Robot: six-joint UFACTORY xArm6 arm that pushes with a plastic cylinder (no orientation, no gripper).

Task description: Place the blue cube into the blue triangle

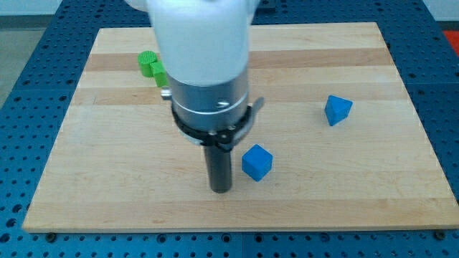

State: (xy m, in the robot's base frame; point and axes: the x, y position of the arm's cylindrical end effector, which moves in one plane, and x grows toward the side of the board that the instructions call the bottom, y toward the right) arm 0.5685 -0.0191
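Pale wooden board (401, 179) on a blue perforated bench (21, 43). No pincer fitted: my tip (221, 190) rests near the bottom edge, just left of the blue cube (257, 162). Blue triangle (337, 110) sits toward the right edge; green blocks (152, 67) near the top-left corner.

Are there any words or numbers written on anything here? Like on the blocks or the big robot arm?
None: nothing to read anywhere in this view.
Blue cube: plain faces, no letters.
Blue triangle: plain too.
Green blocks: partly hidden behind the arm; no marks on what shows.
Arm and my tip, just to the view's left of the blue cube: no label or brand.
Wooden board: only wood grain.
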